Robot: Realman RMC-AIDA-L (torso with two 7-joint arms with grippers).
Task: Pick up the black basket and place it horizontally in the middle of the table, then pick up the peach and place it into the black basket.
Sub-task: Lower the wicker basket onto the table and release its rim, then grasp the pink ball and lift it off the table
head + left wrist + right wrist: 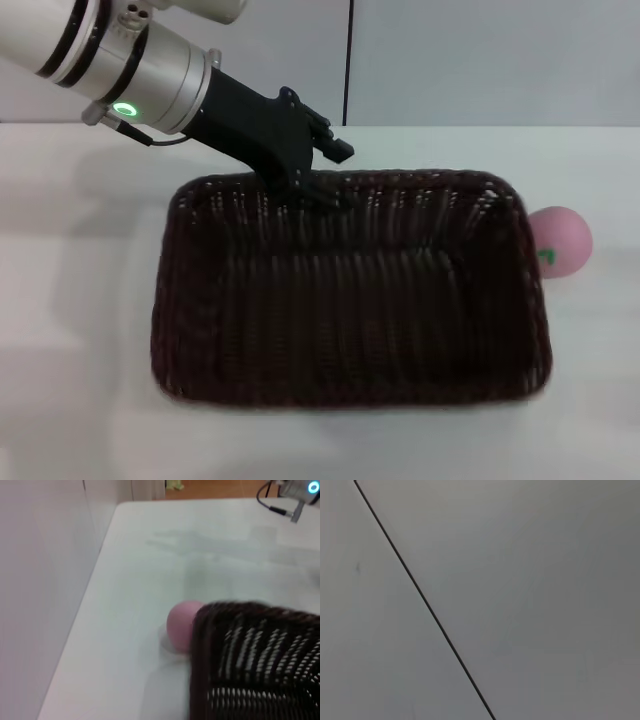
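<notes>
1 black basket [350, 290], 1 peach [560, 241], 1 table [70, 300], 1 arm with its hand [312, 183] in view.

White bench [80, 300] carries two things. Dark woven basket [350, 300] sits lengthwise across middle, flat on bench. Pink peach [560, 240] on bench just beside basket's right end, outside it.

The rectangular woven wicker basket [350, 300] is very dark brown-black; the small round matte peach [560, 240] is pink with a green mark; the flat tabletop [80, 300] is white.
</notes>
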